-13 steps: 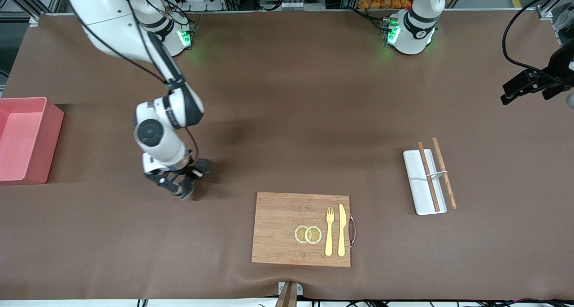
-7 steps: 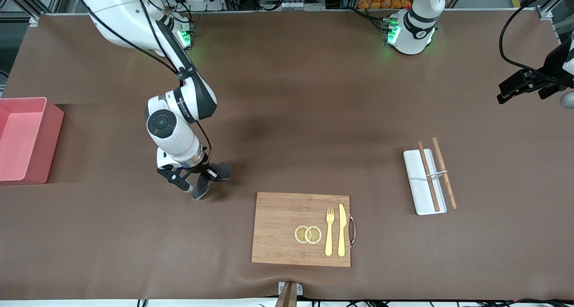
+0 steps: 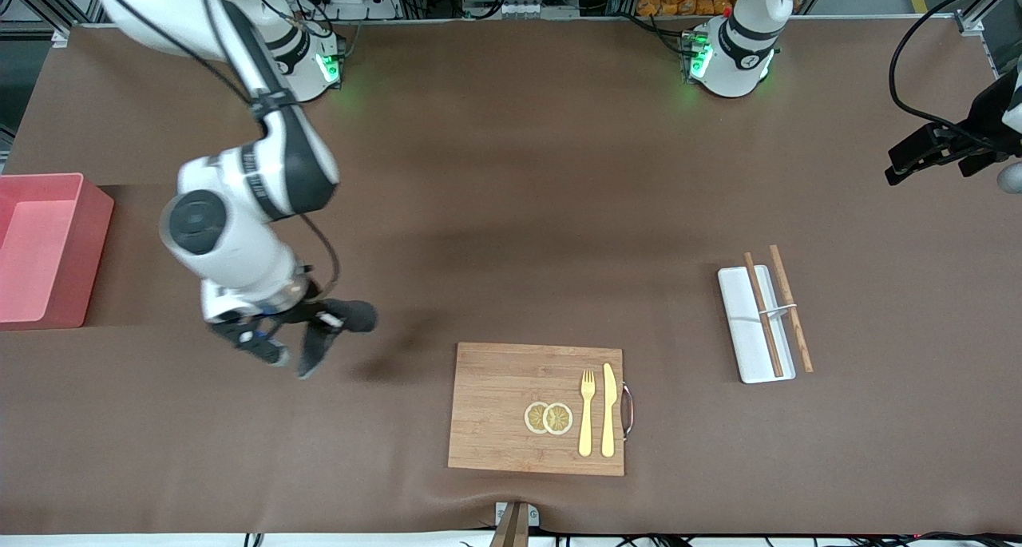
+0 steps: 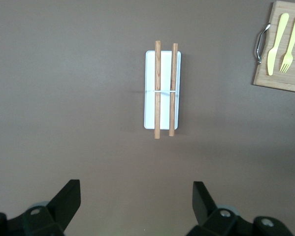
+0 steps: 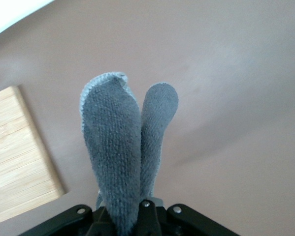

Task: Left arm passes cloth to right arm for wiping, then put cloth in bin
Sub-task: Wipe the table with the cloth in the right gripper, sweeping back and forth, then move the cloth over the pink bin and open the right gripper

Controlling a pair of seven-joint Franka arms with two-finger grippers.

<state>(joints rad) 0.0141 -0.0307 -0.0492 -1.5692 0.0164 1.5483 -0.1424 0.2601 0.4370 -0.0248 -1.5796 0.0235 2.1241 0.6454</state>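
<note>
The pick-up looks done: the right gripper point(image 3: 281, 341) is clamped on the folded cloth point(image 3: 339, 321), which hangs from it above bare table between the bin point(image 3: 80, 251) and the cutting board point(image 3: 511, 387). The left gripper point(image 4: 136, 206) waits spread wide and empty above the white tray point(image 4: 163, 64), so any wiping and the drop into the bin appear to remain.

Nothing here carries writing I can read. The right arm point(image 3: 239, 212) has a dark band with pale lettering on it, but it is too blurred to make out.
</note>
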